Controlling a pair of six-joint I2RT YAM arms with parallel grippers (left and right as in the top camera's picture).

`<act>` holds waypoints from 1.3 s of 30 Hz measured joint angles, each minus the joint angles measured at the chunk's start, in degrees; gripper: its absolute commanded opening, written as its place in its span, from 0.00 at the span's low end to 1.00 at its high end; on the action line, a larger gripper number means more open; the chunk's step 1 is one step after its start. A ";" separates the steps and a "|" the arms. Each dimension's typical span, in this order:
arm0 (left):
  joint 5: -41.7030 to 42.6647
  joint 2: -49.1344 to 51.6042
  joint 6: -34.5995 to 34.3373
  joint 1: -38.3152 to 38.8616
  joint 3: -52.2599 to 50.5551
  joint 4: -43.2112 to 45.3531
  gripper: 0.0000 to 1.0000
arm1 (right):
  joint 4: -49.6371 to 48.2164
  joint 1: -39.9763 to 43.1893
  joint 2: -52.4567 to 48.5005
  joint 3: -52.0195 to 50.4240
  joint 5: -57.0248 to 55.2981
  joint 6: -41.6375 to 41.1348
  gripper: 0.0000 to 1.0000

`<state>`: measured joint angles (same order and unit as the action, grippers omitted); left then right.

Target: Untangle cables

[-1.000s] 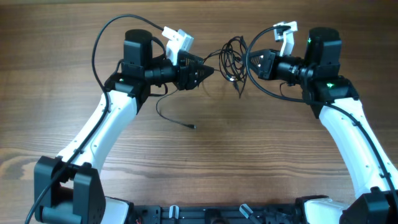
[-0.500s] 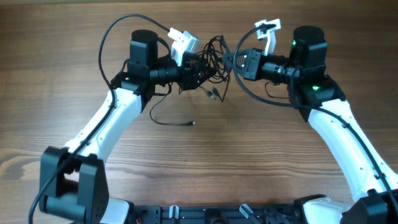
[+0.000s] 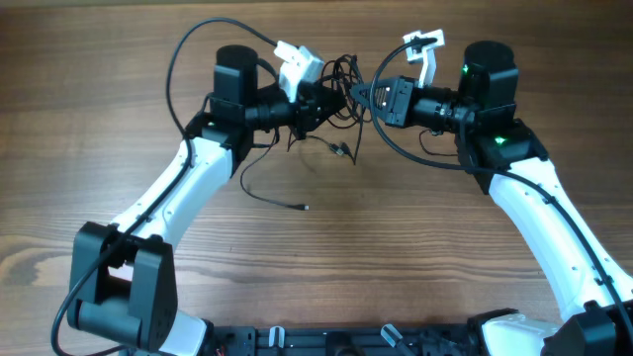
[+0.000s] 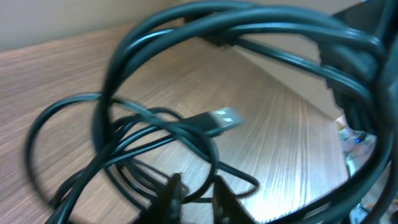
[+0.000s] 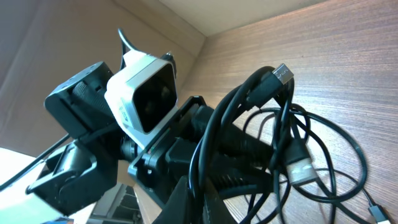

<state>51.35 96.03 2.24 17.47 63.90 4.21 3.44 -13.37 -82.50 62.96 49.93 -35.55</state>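
Note:
The cables (image 3: 345,71) are thin black cords, bunched in loops and held above the table between my two grippers. My right gripper (image 3: 364,94) is shut on two strands (image 5: 198,186) of the bunch. Other loops and a silver USB plug (image 5: 303,171) hang beside it. My left gripper (image 3: 333,100) meets the bunch from the left. In the left wrist view its jaws (image 4: 196,185) stand almost together with one strand crossing between them. Another USB plug (image 4: 225,117) hangs just beyond. One cord (image 3: 259,194) trails down to the table, ending in a small plug (image 3: 303,207).
The wooden table (image 3: 415,257) lies beneath both arms. A thick black cable (image 3: 188,44) arcs over the left arm, and another (image 3: 425,158) loops under the right wrist. The left wrist camera (image 5: 146,93) sits close to the right gripper.
The right arm carried the cables left and the left arm came right to meet them. The left jaws have narrowed from wide open onto a strand.

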 measured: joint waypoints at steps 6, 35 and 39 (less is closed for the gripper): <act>-0.07 0.00 0.11 2.34 0.02 0.61 0.04 | -0.15 0.00 0.00 0.00 0.07 -0.44 0.04; 0.66 -4.63 0.04 -3.48 0.04 -1.22 0.04 | 23.04 -0.11 0.07 -0.04 -33.09 2.86 0.04; 0.68 -7.96 0.07 -3.98 0.04 -1.18 0.05 | 24.98 -0.11 0.07 -0.04 -37.81 3.13 0.05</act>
<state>52.03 88.07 2.31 13.50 63.94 3.03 28.42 -13.47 -82.43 62.92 12.12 -32.42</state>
